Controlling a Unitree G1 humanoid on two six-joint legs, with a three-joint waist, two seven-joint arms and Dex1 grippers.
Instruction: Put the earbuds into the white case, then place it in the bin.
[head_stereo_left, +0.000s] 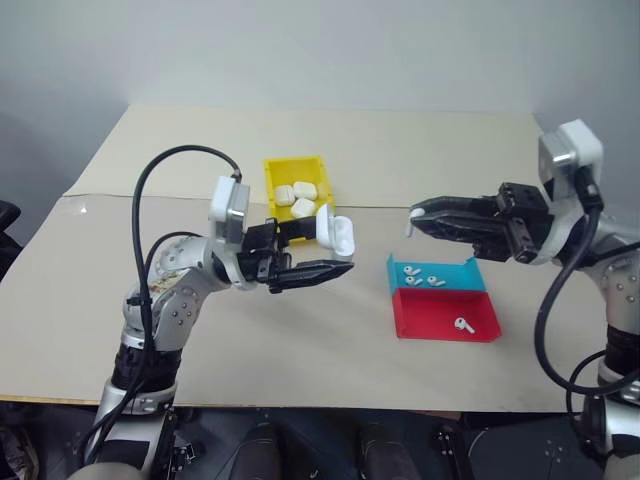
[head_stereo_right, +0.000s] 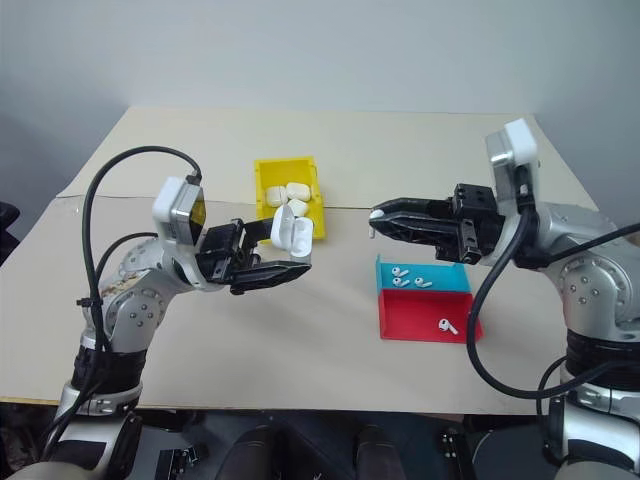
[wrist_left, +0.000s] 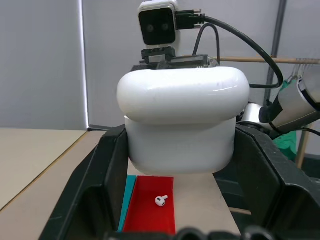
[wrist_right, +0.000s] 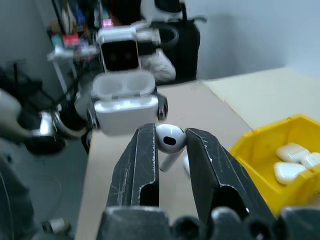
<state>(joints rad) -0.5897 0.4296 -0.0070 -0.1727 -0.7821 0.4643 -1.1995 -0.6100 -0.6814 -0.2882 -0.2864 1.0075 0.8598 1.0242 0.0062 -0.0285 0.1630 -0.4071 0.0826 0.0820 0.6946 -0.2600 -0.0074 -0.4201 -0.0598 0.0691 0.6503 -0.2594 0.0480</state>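
Earbud (wrist_right: 169, 138) pinched at my right fingertips, stem hanging down, held up in the air over the table (head_stereo_left: 300, 340). My right gripper (head_stereo_left: 418, 219) is clamped on it and points across toward my left gripper (head_stereo_left: 335, 250). Case (head_stereo_left: 335, 232), lid flipped open, sits between my left fingers, gripped by its body and held above the table just in front of the bin (head_stereo_left: 298, 186). The two grippers face each other with a gap between; earbud and case are apart, not touching. Bin is yellow, behind my left gripper, with three closed white cases (head_stereo_left: 297, 195) inside. On the right side of the table: blue tray (head_stereo_left: 436, 275) with three loose earbuds (head_stereo_left: 420, 275), and touching it on the near side a red tray (head_stereo_left: 445, 314) with one earbud (head_stereo_left: 464, 324).
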